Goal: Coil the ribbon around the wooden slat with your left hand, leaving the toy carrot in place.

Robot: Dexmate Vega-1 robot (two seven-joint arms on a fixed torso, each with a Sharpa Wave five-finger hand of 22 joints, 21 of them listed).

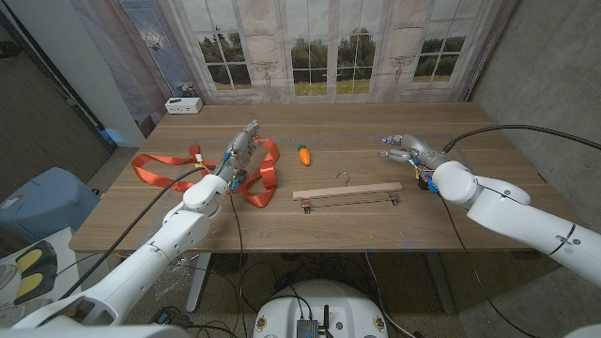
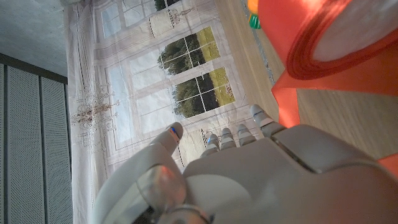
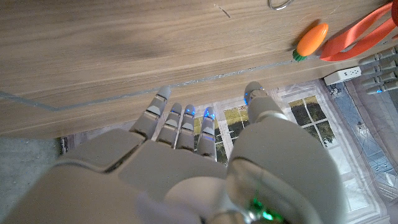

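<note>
- While my left hand (image 1: 242, 150) hovers over the orange ribbon (image 1: 164, 169), its pale, smooth fingers (image 2: 219, 140) are spread apart and hold nothing.
- Glossy and flat, the ribbon lies in loose loops on the left part of the wooden table (image 1: 376, 131), one loop just under my left hand and a long strip trailing off toward the table's left edge.
- Seen from my left wrist, a tightly wound part of the ribbon (image 2: 336, 46) sits close beyond my fingertips, its layered edges showing.
- A thin, straight slat of light wood (image 1: 346, 192) lies flat near the table's middle, with a small metal hook and clips on it, well apart from my left hand, to its right.
- Between the ribbon and the slat, nearer the windows, lies the small toy carrot (image 1: 304, 155), orange with a green top.
- My right hand (image 1: 409, 149) hovers over the table's right side, fingers (image 3: 180, 124) stretched out and empty.
</note>
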